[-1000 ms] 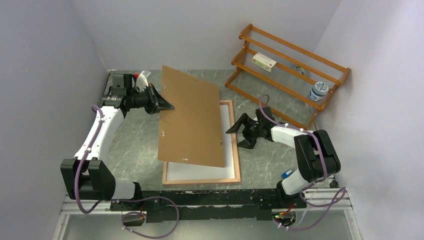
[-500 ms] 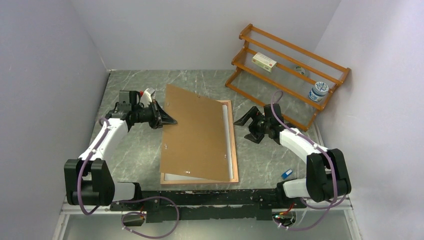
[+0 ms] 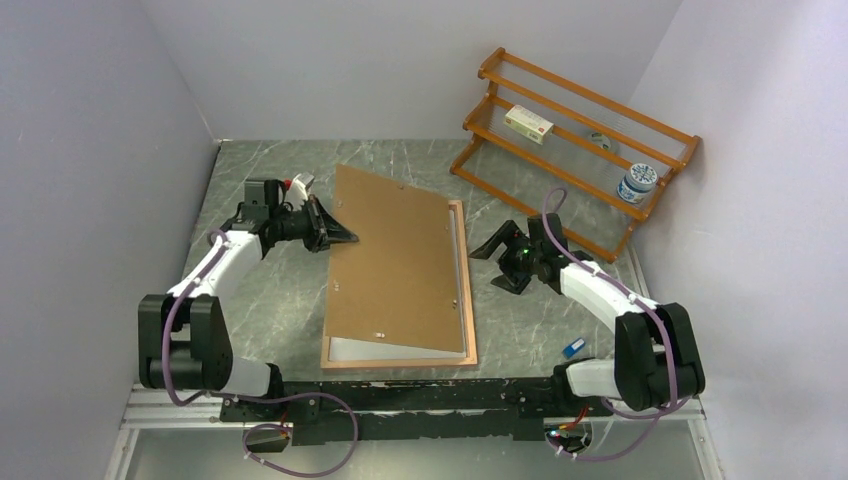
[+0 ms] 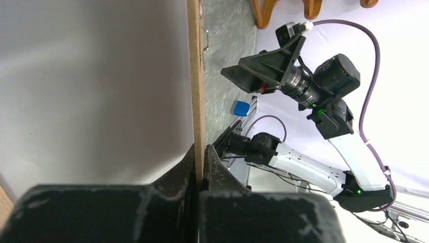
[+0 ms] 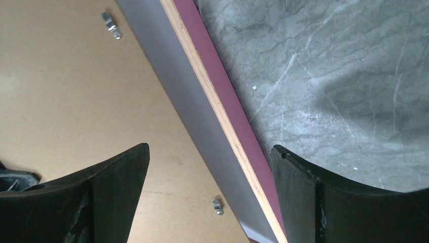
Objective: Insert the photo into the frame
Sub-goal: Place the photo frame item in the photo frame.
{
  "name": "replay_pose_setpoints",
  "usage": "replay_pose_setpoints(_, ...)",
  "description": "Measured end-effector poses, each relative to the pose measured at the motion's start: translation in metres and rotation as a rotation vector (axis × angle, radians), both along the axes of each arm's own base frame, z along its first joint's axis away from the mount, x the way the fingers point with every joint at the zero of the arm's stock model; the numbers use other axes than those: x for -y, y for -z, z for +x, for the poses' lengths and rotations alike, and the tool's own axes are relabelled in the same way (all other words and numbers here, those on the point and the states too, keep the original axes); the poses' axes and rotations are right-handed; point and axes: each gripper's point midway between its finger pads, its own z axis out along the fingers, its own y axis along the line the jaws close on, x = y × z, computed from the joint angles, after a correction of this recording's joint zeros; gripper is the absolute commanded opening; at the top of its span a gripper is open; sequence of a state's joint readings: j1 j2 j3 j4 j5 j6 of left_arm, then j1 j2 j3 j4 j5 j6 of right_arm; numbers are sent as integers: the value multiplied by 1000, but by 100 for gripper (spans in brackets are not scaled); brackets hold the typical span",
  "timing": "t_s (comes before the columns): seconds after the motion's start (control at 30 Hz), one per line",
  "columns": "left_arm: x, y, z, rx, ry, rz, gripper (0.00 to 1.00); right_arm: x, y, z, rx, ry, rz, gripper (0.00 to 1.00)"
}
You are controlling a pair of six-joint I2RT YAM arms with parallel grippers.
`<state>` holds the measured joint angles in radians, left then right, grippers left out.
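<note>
Pinching the brown backing board [image 3: 400, 260] by its edge, the left end effector [image 3: 338, 239] held it over the frame [image 3: 470, 310]. The right end effector [image 3: 495, 266] was wide open beside the frame.

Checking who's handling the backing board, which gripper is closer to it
Left. The left gripper is shut on the backing board, at its left edge; the right gripper hovers open off its right edge, beside the frame.
</note>
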<state>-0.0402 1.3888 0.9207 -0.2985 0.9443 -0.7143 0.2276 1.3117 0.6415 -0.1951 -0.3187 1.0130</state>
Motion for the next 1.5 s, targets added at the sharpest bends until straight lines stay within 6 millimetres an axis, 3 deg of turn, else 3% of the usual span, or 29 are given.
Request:
replay_pose_setpoints(0.63,16,41,-1,-76,25,3,3,3,2,-6,-4,-2,-9,91)
replay_pose_setpoints(1.5,17,42,4,-17,11,27,3,4,17,-15,-44,-19,-23,91)
